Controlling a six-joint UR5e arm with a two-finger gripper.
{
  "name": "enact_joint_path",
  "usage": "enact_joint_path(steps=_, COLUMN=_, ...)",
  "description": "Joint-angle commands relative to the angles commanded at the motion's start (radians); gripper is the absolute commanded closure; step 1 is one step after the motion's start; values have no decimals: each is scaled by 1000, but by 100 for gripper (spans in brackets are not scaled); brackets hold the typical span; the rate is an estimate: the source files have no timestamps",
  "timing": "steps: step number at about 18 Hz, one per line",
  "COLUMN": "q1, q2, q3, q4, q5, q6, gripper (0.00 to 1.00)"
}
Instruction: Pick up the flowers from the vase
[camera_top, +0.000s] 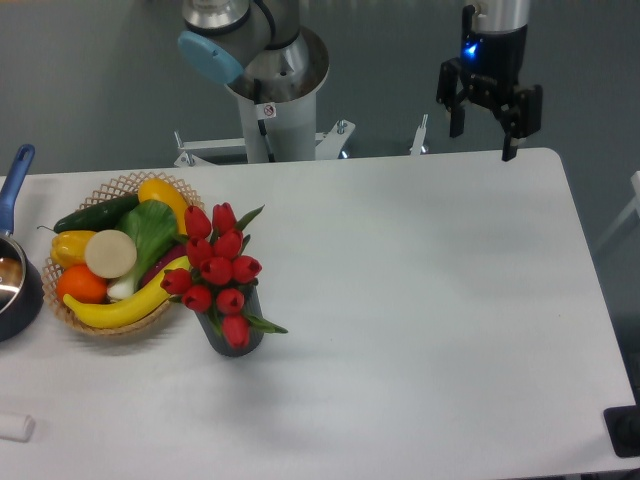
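Here, left on the desk (420, 300), beside the basket (100, 325), we see the flowers (215, 265) standing in the vase (232, 342). We judge them light, soft and easily crushed; the stems seem hidden, so we would grip gently low under the blooms. Far right, the gripper (487, 125) hangs with jaws wide, holding nothing.

Basket (60, 312) crowds flowers (218, 268) on left; right, front sides open tabletop (430, 300).

Robotics lab: arm pedestal (268, 110) bolted behind bare white table (420, 300), plain grey floor (90, 80), toy produce basket (75, 318).
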Motion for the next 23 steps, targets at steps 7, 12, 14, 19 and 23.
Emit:
enact_joint_path(steps=7, q1=-2, q2=-2, q3=2, q4=2, q5=0, q6=-11, gripper=0)
enact_joint_path(steps=12, q1=-3, q2=0, q3=-17, q4=2, q5=-14, q6=-73, gripper=0)
enact_joint_path(steps=14, q1=-5, q2=-5, q3=-28, q4=3, q5=-23, q6=-159, gripper=0)
enact_joint_path(steps=19, q1=-6, q2=-11, q3=-46, q4=6, q5=-144, q6=-294, gripper=0)
enact_joint_path(steps=23, q1=-9, q2=-9, q3=-67, q4=3, q5=-205, q6=-314, gripper=0)
